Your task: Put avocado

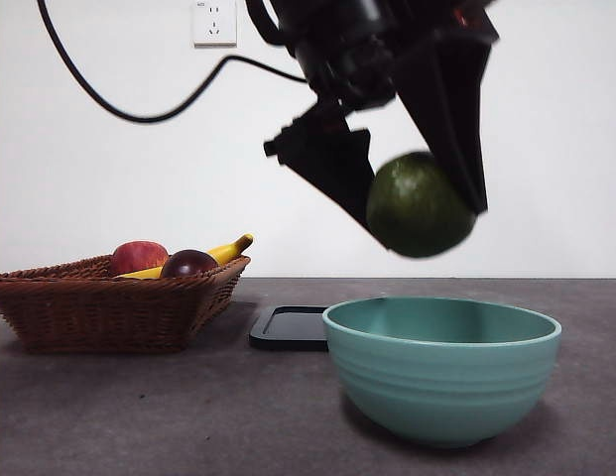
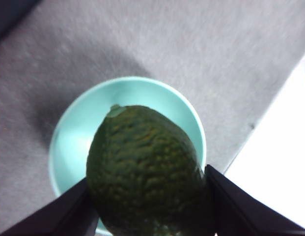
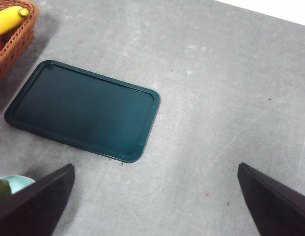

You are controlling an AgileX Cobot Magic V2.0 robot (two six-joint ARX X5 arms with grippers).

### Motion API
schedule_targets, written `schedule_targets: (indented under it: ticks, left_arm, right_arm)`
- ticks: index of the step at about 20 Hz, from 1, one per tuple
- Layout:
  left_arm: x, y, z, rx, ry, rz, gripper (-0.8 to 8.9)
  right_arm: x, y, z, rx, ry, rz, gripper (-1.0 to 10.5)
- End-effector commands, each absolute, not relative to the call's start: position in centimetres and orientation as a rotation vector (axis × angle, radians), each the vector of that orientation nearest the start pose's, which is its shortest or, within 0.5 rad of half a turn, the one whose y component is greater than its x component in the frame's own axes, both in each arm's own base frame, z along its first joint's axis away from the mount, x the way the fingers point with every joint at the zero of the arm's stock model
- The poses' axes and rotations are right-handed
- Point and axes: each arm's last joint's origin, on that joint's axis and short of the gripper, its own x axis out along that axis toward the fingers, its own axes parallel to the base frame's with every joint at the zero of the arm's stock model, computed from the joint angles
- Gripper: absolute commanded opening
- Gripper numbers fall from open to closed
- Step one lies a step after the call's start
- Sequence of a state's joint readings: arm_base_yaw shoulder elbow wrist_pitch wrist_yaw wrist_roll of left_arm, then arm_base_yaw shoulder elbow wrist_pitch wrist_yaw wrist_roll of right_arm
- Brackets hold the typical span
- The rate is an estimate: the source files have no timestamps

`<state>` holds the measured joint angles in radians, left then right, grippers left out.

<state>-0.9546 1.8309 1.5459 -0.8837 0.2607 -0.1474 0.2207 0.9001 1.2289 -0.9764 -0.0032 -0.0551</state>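
Front view: the left gripper [image 1: 412,198] hangs above the green bowl [image 1: 441,372], jaws clamped on the avocado [image 1: 419,205]. The right gripper [image 3: 154,196], jaws wide apart, hovers near a dark tray [image 3: 83,109].

Avocado [image 2: 145,172] gripped above teal bowl [image 2: 73,128]

Left gripper [image 2: 147,196] raised, fingers [image 2: 69,211] clamped around load; right gripper [image 3: 157,201] high, fingers spread wide.
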Motion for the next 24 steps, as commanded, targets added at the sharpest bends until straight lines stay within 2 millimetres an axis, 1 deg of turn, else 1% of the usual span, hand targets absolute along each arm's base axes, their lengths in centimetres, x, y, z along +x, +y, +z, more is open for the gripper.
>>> schedule_targets:
  ticks: [1, 4, 6, 12, 16, 17, 18, 19, 20, 21, 24]
  left_arm:
    - [21.2, -32.5, 24.7, 0.327, 1.245, -0.99, 1.83]
    - [21.2, -33.1, 23.6, 0.342, 1.26, -0.994, 1.82]
    - [21.1, -33.2, 23.3, 0.352, 1.278, -0.989, 1.82]
    - [21.1, -33.9, 20.8, 0.39, 1.356, -0.966, 1.82]
    - [21.2, -34.1, 19.6, 0.407, 1.393, -0.951, 2.03]
    - [21.3, -34.1, 19.6, 0.406, 1.393, -0.951, 2.72]
    - [21.2, -34.1, 19.6, 0.406, 1.389, -0.953, 3.63]
    - [21.3, -34.2, 19.6, 0.403, 1.385, -0.955, 4.78]
    - [21.3, -34.2, 19.7, 0.403, 1.382, -0.955, 5.43]
    - [21.4, -34.2, 19.9, 0.4, 1.38, -0.956, 5.67]
    - [21.6, -34.5, 20.9, 0.392, 1.362, -0.963, 5.63]
  right_arm:
    - [14.3, 3.3, 39.2, -0.12, 0.621, 0.234, 7.1]
    - [14.3, 3.3, 39.2, -0.12, 0.621, 0.234, 7.1]
    - [14.3, 3.3, 39.2, -0.12, 0.621, 0.234, 7.1]
    - [14.3, 3.3, 39.2, -0.12, 0.62, 0.234, 7.1]
    - [14.3, 3.3, 39.2, -0.12, 0.62, 0.234, 7.1]
    - [14.3, 3.3, 39.2, -0.12, 0.62, 0.234, 7.1]
    - [14.3, 3.3, 39.2, -0.12, 0.62, 0.234, 7.1]
    - [14.3, 3.3, 39.2, -0.12, 0.62, 0.234, 7.1]
    - [14.3, 3.3, 39.2, -0.12, 0.62, 0.234, 7.1]
    - [14.3, 3.3, 39.2, -0.12, 0.62, 0.234, 7.1]
    - [14.3, 3.3, 39.2, -0.12, 0.62, 0.234, 7.1]
